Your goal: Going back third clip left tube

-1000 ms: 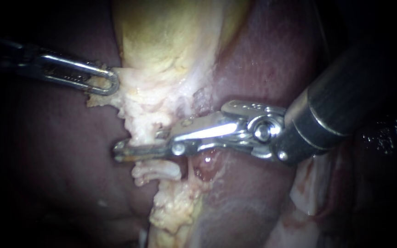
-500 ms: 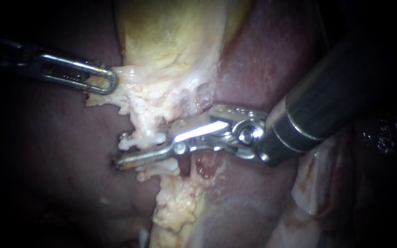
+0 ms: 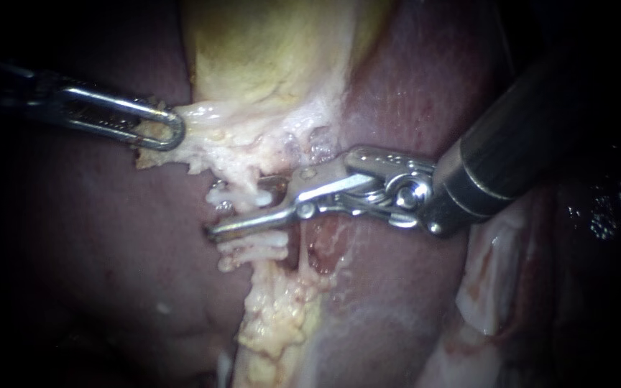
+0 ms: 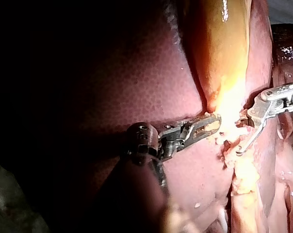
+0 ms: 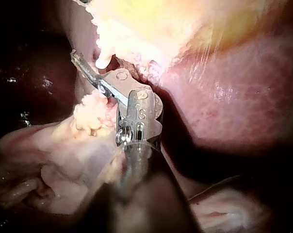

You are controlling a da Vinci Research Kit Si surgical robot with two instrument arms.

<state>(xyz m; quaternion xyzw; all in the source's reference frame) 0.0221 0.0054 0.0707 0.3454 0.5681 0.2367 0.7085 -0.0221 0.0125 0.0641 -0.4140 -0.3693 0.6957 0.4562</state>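
Observation:
My left instrument (image 3: 161, 127) comes in from the left, its jaws shut on pale tissue at the neck of the yellow gallbladder (image 3: 267, 50). My right instrument (image 3: 237, 212) reaches in from the right with its jaws open. Its long lower jaw lies across a pale tube (image 3: 247, 219) below the gallbladder. A white clip (image 3: 236, 195) sits on the tube just above that jaw and another white clip (image 3: 254, 246) just below it. In the left wrist view the left instrument (image 4: 208, 127) grips the pale tissue, with the right instrument (image 4: 247, 138) beyond it. The right instrument (image 5: 90, 68) also shows in its own wrist view.
Dark red liver (image 3: 95, 237) lies on both sides of the gallbladder. Lumpy yellow fat (image 3: 274, 323) hangs below the clipped tube. A thin strand (image 3: 300, 251) and a raw red patch (image 3: 325, 251) sit under the right instrument's hinge. Pale folded tissue (image 3: 490, 287) lies at the lower right.
The right instrument's jaws, close together around the tube a second ago, have opened and drawn back to the right. A white clip now shows on the tube. The left instrument holds still.

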